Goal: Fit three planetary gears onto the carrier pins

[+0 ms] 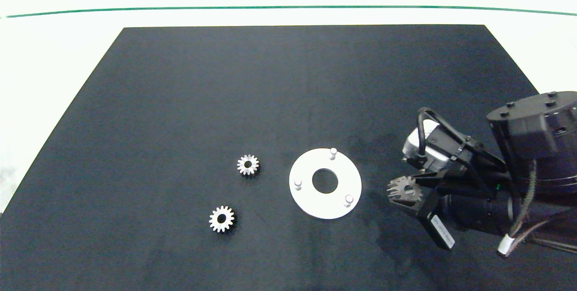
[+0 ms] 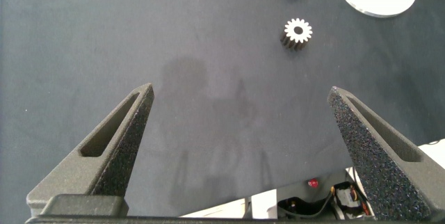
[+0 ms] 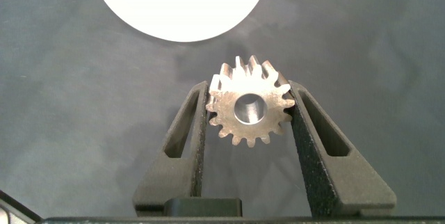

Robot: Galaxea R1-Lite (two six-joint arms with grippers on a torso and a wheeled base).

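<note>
I have the right gripper clamped on a planetary gear; a tilted bore could jam on a carrier pin. The left gripper is spread apart.

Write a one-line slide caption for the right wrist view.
Right gripper clamps a silvery planetary gear by its teeth, just short of the white carrier disc.

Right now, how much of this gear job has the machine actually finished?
None fitted yet: all three pins on the white disc stand bare. In hand: the right hand grips one gear just beside the disc. Left: two gears lie on the black mat; the left hand waits open above the mat.
</note>
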